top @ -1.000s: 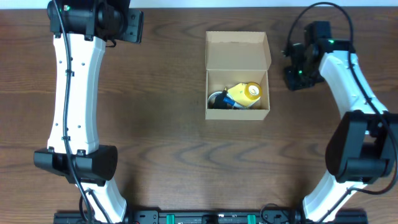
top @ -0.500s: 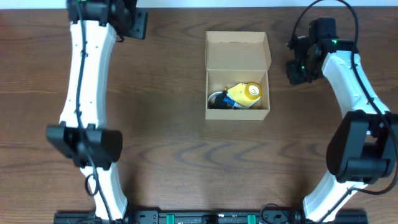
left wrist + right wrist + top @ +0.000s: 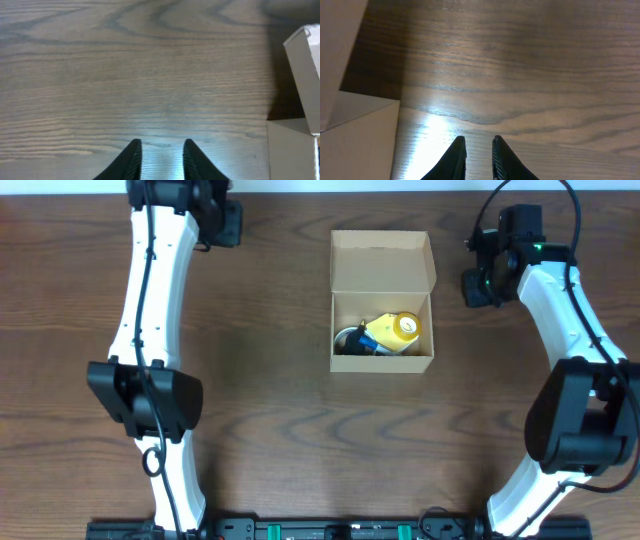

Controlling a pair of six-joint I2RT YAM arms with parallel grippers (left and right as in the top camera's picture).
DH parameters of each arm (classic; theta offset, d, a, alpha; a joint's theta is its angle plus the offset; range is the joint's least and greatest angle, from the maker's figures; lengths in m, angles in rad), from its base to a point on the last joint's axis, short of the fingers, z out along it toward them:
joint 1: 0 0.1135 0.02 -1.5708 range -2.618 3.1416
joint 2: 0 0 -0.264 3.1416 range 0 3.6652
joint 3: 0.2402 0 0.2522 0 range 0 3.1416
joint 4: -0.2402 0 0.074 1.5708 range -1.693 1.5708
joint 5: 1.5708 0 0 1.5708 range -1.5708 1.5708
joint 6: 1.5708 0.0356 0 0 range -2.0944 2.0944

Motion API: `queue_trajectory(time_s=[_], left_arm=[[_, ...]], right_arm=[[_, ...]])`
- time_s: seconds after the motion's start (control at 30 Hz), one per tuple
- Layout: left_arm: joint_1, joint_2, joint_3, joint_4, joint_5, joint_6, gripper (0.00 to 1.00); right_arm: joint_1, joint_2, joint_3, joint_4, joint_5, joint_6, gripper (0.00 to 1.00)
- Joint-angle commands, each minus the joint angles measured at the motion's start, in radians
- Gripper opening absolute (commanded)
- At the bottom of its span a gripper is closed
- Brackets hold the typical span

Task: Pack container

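The container (image 3: 382, 358), a tan cardboard box, stands at the table's middle back with its flap lid (image 3: 382, 260) open and leaning away. A yellow item (image 3: 392, 332) and a dark round item (image 3: 349, 340) lie inside it. My left gripper (image 3: 230, 224) is at the far back left, well apart from the box. In the left wrist view the left gripper (image 3: 160, 144) has a moderate gap and holds nothing, with the container (image 3: 300, 60) at the right edge. My right gripper (image 3: 472, 285) hovers just right of the box. Up close the right gripper (image 3: 476, 140) is narrowly apart and empty, beside the container (image 3: 357, 140).
Dark wood table (image 3: 270, 410) all round the box. Both white arms rise from bases at the front edge, the left arm (image 3: 150, 330) along the left side, the right arm (image 3: 570, 340) along the right side.
The left arm has swung toward the right, and its jaws have narrowed. The right gripper has drifted slightly toward the back. The box and its contents have not moved.
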Motion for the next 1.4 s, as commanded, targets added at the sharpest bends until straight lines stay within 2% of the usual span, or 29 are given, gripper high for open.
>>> queue_trajectory(time_s=[0.0,0.1,0.2,0.37,0.43,0.5,0.63,0.7,0.83,0.93,1.13,1.23,1.37], left_arm=[[-0.051,-0.029,0.01,0.005,-0.071,-0.037,0.28],[-0.085,-0.039,0.01,0.069,-0.202,-0.042,0.3],[-0.094,-0.048,0.01,0.201,-0.323,-0.042,0.32],[-0.093,-0.065,0.01,0.509,-0.5,0.067,0.54],[-0.083,-0.072,0.01,0.605,-0.52,0.141,0.63],[-0.078,-0.072,0.01,0.652,-0.52,0.164,0.71],[-0.08,-0.08,0.01,0.588,-0.527,0.2,0.72],[-0.081,-0.096,0.01,0.511,-0.525,0.196,0.68],[-0.08,-0.169,-0.042,0.415,-0.524,0.091,0.66],[-0.082,-0.267,-0.171,0.41,-0.524,0.072,0.65],[-0.092,-0.486,-0.55,0.483,-0.523,-0.024,0.66],[-0.142,-0.575,-0.715,0.545,-0.523,-0.04,0.68],[-0.197,-0.631,-0.846,0.618,-0.523,-0.041,0.69]], right_arm=[[0.008,-0.029,-0.002,0.006,0.034,0.011,0.18],[0.006,-0.029,-0.002,0.027,0.039,0.01,0.18],[0.006,-0.029,0.0,0.037,0.053,0.01,0.19],[0.006,-0.029,0.0,0.05,0.097,-0.006,0.2],[0.004,-0.029,0.0,0.067,0.105,-0.009,0.2],[0.001,-0.029,0.0,0.089,0.105,-0.009,0.2],[-0.003,-0.029,0.0,0.111,0.105,-0.009,0.21],[-0.009,-0.029,0.0,0.116,0.105,-0.009,0.21],[-0.021,-0.029,0.0,0.126,0.104,-0.008,0.21],[-0.023,-0.029,0.0,0.126,0.101,-0.006,0.22],[-0.022,-0.029,0.0,0.126,0.051,0.004,0.22],[-0.021,-0.03,0.0,0.122,0.051,0.022,0.27],[-0.014,-0.031,0.0,0.122,0.051,0.023,0.32]])
